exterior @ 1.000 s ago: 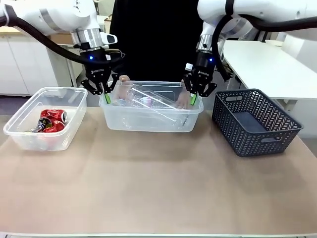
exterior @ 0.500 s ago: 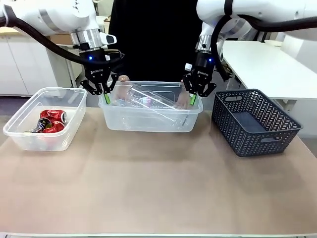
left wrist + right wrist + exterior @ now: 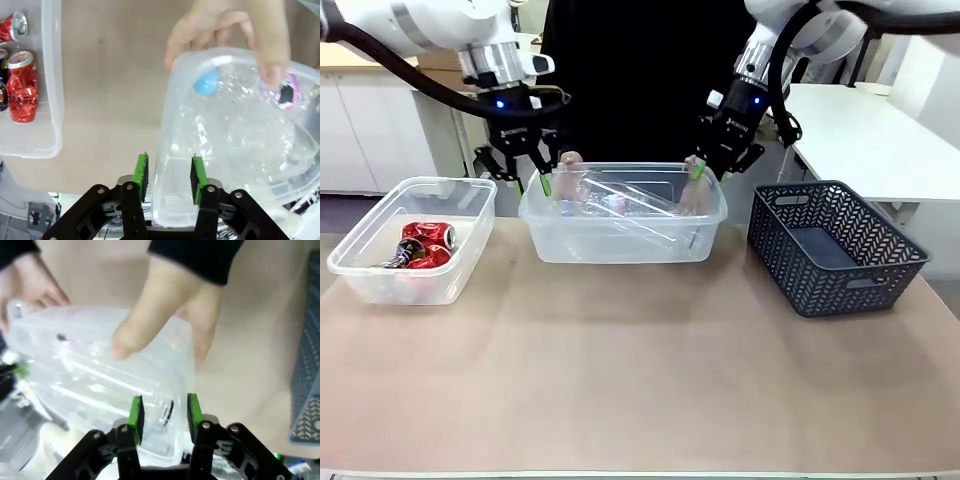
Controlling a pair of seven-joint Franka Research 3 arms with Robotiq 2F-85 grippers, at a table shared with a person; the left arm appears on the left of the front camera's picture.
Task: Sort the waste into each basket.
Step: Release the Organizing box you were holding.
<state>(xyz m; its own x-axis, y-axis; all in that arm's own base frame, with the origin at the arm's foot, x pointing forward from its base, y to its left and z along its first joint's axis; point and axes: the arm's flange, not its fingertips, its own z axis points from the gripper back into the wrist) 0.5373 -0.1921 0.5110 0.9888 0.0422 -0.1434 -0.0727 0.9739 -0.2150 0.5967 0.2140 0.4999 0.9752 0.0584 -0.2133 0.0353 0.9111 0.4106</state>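
Both grippers let go of the middle tub

The left gripper at 9 o'clock and right gripper at 3 o'clock of the clear plastic bottle tub have spread jaws; they should lift straight up, missing the person's hands. Red cans lie in the left clear tub.

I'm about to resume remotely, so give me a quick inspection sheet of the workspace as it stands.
Surface: tan table, bare in front.
Job's things: crushed red cans in the left clear tub; plastic bottles in the middle clear tub.
Also for the job: dark grey basket, right.
Grippers: left tool and right tool open, pads straddling the middle tub's end walls; a person's hands hold its far rim.
Cables: black hoses along both arms.
Surroundings: person in black behind the table; white table, right.
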